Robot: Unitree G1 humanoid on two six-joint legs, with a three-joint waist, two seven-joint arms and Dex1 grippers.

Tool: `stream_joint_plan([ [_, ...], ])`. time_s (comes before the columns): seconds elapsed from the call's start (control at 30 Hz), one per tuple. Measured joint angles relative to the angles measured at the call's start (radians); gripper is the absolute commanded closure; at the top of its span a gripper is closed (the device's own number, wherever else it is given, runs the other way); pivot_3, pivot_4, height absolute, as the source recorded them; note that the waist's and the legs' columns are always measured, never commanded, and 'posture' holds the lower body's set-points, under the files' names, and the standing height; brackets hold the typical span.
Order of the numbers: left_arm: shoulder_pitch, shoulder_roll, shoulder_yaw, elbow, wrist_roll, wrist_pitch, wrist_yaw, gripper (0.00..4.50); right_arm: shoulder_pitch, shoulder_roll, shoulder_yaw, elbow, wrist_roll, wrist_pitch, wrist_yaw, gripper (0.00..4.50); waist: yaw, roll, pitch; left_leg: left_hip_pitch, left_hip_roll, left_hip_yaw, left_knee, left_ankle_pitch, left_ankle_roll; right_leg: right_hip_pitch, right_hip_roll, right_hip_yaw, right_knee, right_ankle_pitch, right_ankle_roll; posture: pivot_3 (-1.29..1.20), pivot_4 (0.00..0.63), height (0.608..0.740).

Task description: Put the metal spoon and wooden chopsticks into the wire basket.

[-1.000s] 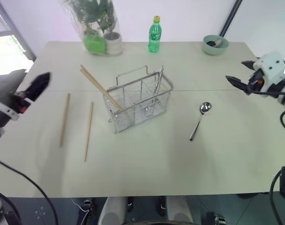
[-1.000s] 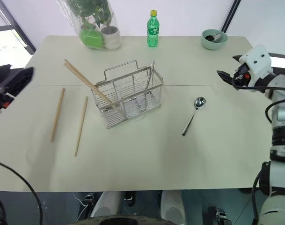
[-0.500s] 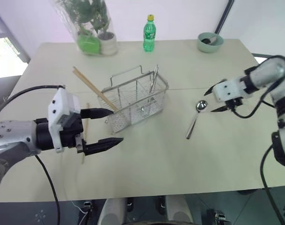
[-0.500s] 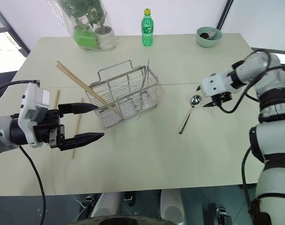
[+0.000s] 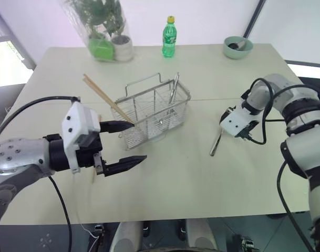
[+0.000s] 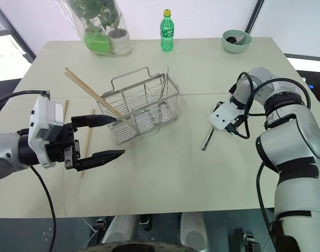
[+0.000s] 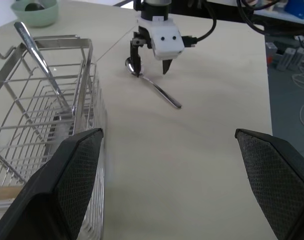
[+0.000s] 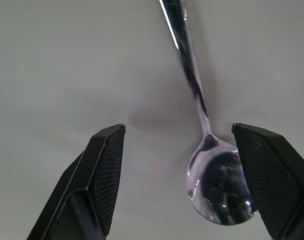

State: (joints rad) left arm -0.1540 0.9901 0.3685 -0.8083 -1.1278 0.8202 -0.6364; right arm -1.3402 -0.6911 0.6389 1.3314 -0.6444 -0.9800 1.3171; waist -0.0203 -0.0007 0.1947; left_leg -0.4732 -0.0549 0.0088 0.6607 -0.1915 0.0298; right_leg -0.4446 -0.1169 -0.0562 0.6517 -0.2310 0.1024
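Beige table [image 5: 202, 178] under us, white wall behind. Wire basket [image 5: 155, 111] near table centre, two wooden chopsticks [image 5: 104, 100] leaning out of it, two more on table behind our left arm, mostly hidden. Metal spoon [image 7: 152, 86] flat on table, right of basket. Our right gripper [image 7: 151, 64] points down over spoon bowl, fingers spread, nothing gripped. Our left gripper [image 5: 120, 143] hangs in front of basket, fingers wide apart, empty. Green bottle [image 5: 169, 37], plant [image 5: 103, 27], green bowl [image 5: 238, 47] along far edge.

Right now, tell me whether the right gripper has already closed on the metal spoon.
No. The right gripper stands open above the table, its fingers either side of the metal spoon, which lies flat and ungripped.
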Motion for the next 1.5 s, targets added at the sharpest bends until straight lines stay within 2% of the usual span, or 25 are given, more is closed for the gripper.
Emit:
stream_joint_plan([
  [0.2,0.011,0.01,0.011,-0.002,-0.038,0.0,0.036,0.05,0.009,0.044,-0.038,0.005,0.056,-0.002,0.086,0.98,0.002,0.0,0.0,0.002,0.0,0.0,0.0,0.0,0.0,0.001,0.0,0.0,0.0,0.0,0.0,0.0,0.15,0.684],
  [0.3,0.006,0.011,0.01,-0.001,-0.041,-0.001,0.041,0.0,0.012,0.054,-0.045,0.005,0.074,-0.003,0.118,1.84,0.007,0.0,0.0,0.002,0.0,0.0,0.0,0.0,0.0,0.001,0.0,0.0,0.001,0.0,0.0,0.0,0.15,0.684],
  [0.47,-0.031,0.01,0.004,0.009,-0.041,-0.005,0.05,0.0,0.03,0.055,-0.062,0.005,0.103,-0.009,0.18,4.39,0.005,0.0,0.0,0.003,0.0,0.0,-0.001,0.0,0.0,0.003,0.0,0.0,0.001,0.0,0.0,0.0,0.15,0.684],
  [0.5,-0.042,0.01,-0.001,0.014,-0.041,-0.004,0.05,0.0,0.033,0.055,-0.066,0.001,0.11,-0.015,0.187,4.48,0.004,0.0,0.0,0.004,0.0,0.0,-0.001,0.0,0.0,0.003,0.0,0.0,0.001,0.0,0.0,0.0,0.15,0.684],
  [0.8,-0.089,0.009,-0.024,0.048,-0.04,-0.005,0.048,0.0,0.064,0.054,-0.124,-0.006,0.185,-0.015,0.235,4.48,0.005,0.0,0.0,0.007,0.0,0.0,-0.001,0.0,0.0,0.005,0.0,0.0,0.001,0.0,0.0,0.0,0.15,0.684],
  [0.9,-0.114,0.009,-0.035,0.073,-0.037,-0.005,0.044,0.0,0.085,0.057,-0.153,-0.024,0.298,0.006,0.284,4.48,0.003,0.0,0.0,0.007,0.0,0.0,-0.002,0.0,0.0,0.006,0.0,0.0,0.002,0.0,0.0,0.0,0.15,0.684],
  [0.97,-0.138,0.01,-0.038,0.094,-0.028,-0.007,0.032,0.0,0.129,0.047,-0.14,-0.123,0.448,0.075,0.293,4.48,0.003,0.0,0.0,0.008,0.0,0.0,-0.002,0.0,0.0,0.006,0.0,0.0,0.002,0.0,0.0,0.0,0.15,0.684],
  [1.07,-0.174,0.011,-0.039,0.134,-0.009,-0.019,0.019,0.0,0.242,-0.02,-0.078,-0.441,0.745,0.296,0.295,4.48,0.008,0.0,0.001,0.007,0.0,-0.001,-0.002,-0.003,0.005,0.005,-0.003,0.001,0.003,-0.001,-0.001,0.0,0.15,0.684],
  [1.13,-0.216,0.011,-0.051,0.17,0.015,-0.024,0.001,0.0,0.322,-0.127,-0.067,-0.746,0.957,0.549,0.295,4.48,0.016,0.001,0.002,0.005,0.0,-0.002,-0.002,-0.003,0.006,0.003,-0.004,0.001,0.003,-0.001,-0.001,0.0,0.15,0.684],
  [1.17,-0.226,0.011,-0.052,0.185,0.024,-0.026,-0.003,0.0,0.33,-0.152,-0.07,-0.822,1.014,0.623,0.295,4.48,0.016,0.001,0.002,0.005,0.0,-0.002,-0.002,-0.003,0.006,0.003,-0.004,0.001,0.002,-0.001,-0.001,0.0,0.15,0.684],
  [1.27,-0.29,0.009,-0.085,0.243,0.07,-0.038,-0.028,0.0,0.356,-0.216,-0.199,-1.106,1.256,1.041,0.272,4.48,0.012,0.001,0.002,0.006,0.0,-0.002,-0.002,-0.004,0.006,0.003,-0.004,0.001,0.002,-0.001,-0.002,0.0,0.15,0.684],
  [1.37,-0.353,0.0,-0.121,0.293,0.115,-0.052,-0.056,0.0,0.28,-0.177,-0.349,-1.181,1.458,1.399,0.131,4.48,0.006,0.001,0.002,0.006,0.001,-0.002,-0.004,-0.003,0.005,0.003,-0.004,0.002,0.001,-0.002,-0.002,0.0,0.15,0.684],
  [1.5,-0.402,-0.03,-0.161,0.332,0.155,-0.066,-0.083,0.0,0.147,-0.051,-0.509,-1.142,1.532,1.585,-0.111,4.48,0.01,0.0,0.001,0.007,0.0,-0.002,-0.01,-0.002,0.003,0.002,-0.004,0.001,-0.003,-0.001,-0.003,0.0,0.15,0.684],
])
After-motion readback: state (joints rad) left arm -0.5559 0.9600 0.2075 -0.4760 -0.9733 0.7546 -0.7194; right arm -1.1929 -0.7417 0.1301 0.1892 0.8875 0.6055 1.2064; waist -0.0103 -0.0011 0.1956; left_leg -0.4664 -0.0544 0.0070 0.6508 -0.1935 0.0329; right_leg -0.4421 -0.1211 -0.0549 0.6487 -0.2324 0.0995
